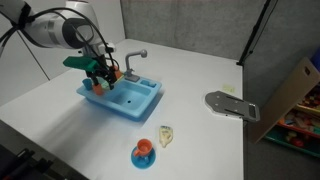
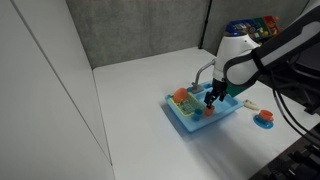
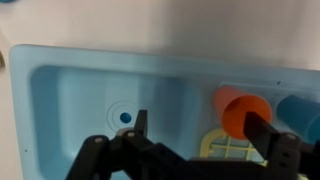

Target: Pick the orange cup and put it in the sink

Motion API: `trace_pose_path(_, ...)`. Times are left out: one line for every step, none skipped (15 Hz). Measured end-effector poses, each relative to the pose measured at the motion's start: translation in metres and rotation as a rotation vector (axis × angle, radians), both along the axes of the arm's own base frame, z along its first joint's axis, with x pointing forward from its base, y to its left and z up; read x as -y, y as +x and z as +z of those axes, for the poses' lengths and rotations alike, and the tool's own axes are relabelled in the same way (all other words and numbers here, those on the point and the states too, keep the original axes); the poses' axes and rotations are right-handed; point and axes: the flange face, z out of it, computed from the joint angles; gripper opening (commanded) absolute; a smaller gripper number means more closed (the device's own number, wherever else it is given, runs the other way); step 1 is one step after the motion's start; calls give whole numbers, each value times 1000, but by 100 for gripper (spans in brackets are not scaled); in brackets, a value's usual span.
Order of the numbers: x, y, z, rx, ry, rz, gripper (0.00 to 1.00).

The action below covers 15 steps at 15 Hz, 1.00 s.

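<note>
**Operator:** Where is the orange cup (image 3: 240,108)?

**Manual:** In the wrist view it sits at one end of the sink (image 3: 60,95), just beyond the basin wall and over a pale yellow slatted insert (image 3: 228,150). You can tell from here that it rests outside the basin proper.

**Operator:** And the gripper (image 3: 200,125)?

**Manual:** Your jaws stand spread and hold nothing. One finger (image 3: 265,130) is right beside the cup. You hover low over the basin because the grasp happens here. Check how the cup is held before you judge the step complete.
</note>
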Motion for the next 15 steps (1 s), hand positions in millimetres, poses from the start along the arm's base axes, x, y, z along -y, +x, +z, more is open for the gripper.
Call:
trace_pose_path(0,1,-1,0,0,0,65)
trace_pose_path(0,1,-2,-1,-1,0,55)
trace_pose_path(0,2,-3,-1,-1,0,45)
trace_pose_path(0,2,-3,-1,-1,-1,39)
trace_pose_path(0,3,-4,-1,-2,-2,30)
trace_pose_path(1,3,-4,-1,-2,-2,23)
trace_pose_path(1,3,-4,-1,-2,-3,15)
trace_pose_path(0,3,-4,-1,-2,-4,8)
trace_pose_path(0,3,-4,-1,-2,-4,4)
trace_pose_path(0,3,-4,0,-2,-4,2)
trace_pose_path(-1,3,-4,0,-2,-3,1)
trace_pose_path(-3,4,-1,4,-2,-2,5)
trace_pose_path(-4,5,2,11,-1,1,3)
trace_pose_path(-5,6,4,14,0,2,3)
trace_pose_path(-5,7,7,19,3,-1,3)
